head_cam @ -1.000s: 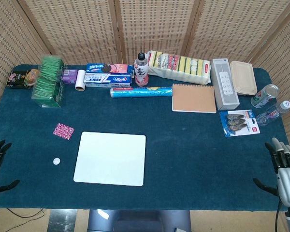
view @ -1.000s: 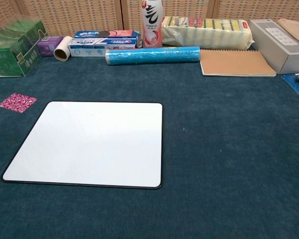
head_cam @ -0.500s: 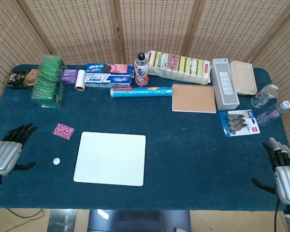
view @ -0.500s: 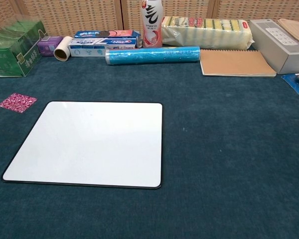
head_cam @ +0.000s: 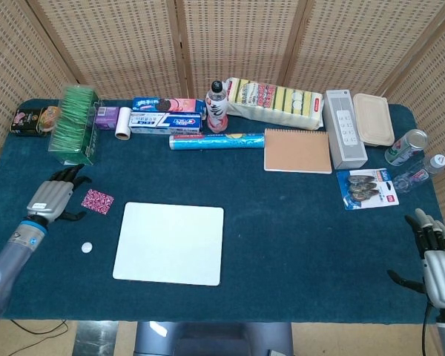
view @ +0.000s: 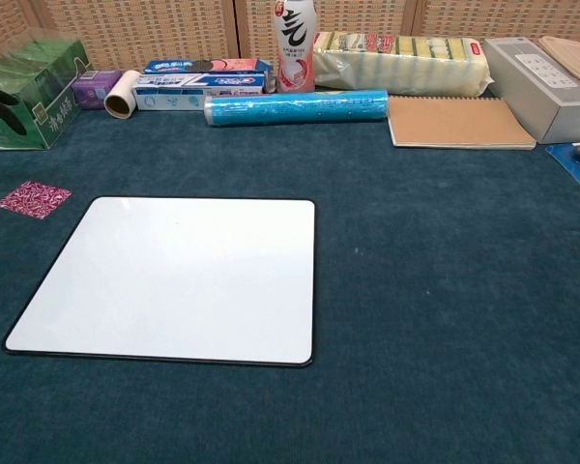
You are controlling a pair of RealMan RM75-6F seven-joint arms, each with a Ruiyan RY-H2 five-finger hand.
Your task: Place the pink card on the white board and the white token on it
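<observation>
Pink card [head_cam: 98, 199] lies flat on the blue cloth, just off the white board's [head_cam: 170, 242] upper left corner, not touching it. White token [head_cam: 86, 248] sits on the cloth below the card, left of the board. I have my left hand [head_cam: 53, 196] just beside the card's left edge, fingers spread, holding nothing. My right hand [head_cam: 436, 259] hangs at the table's far right edge, fingers apart, also empty, well away from everything. Behind the left hand stands the green tea box [head_cam: 76, 124].

Blue table [head_cam: 297, 222]: white board [head_cam: 170, 242], pink card [head_cam: 97, 199], white token [head_cam: 86, 248].
</observation>
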